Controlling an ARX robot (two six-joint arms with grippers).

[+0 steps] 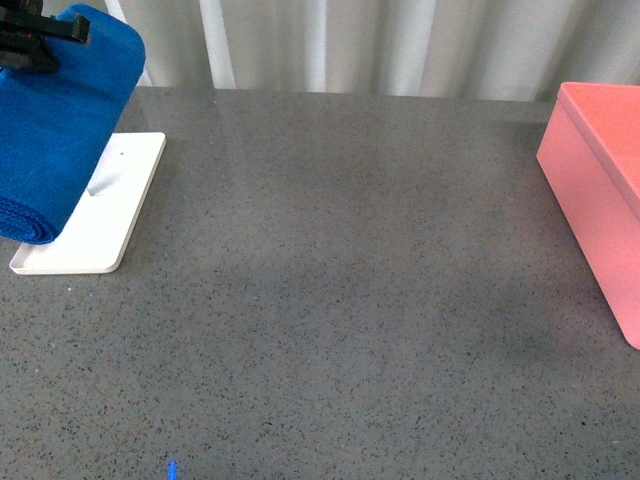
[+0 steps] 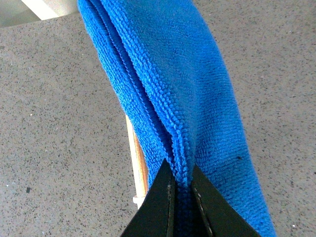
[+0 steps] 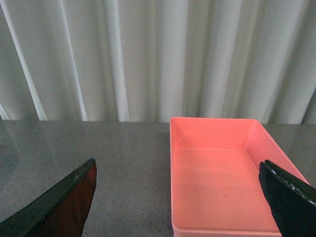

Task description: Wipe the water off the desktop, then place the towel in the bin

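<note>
The bright blue fluffy towel (image 1: 55, 130) hangs folded in the air at the far left, over the white tray. My left gripper (image 2: 181, 180) is shut on its upper fold, and the cloth (image 2: 168, 89) drapes down from the black jaws. The speckled dark grey desktop (image 1: 340, 300) spreads across the front view; I see no water on it. The salmon-pink bin (image 1: 600, 180) stands at the right edge, and its inside (image 3: 217, 182) looks bare. My right gripper (image 3: 182, 197) is open above the desktop, facing the bin, with nothing between its fingers.
A flat white tray (image 1: 100, 225) lies on the desktop at the left, under the hanging towel. A pale wooden rod (image 2: 138, 163) shows behind the cloth. White curtains (image 1: 350, 45) close off the far side.
</note>
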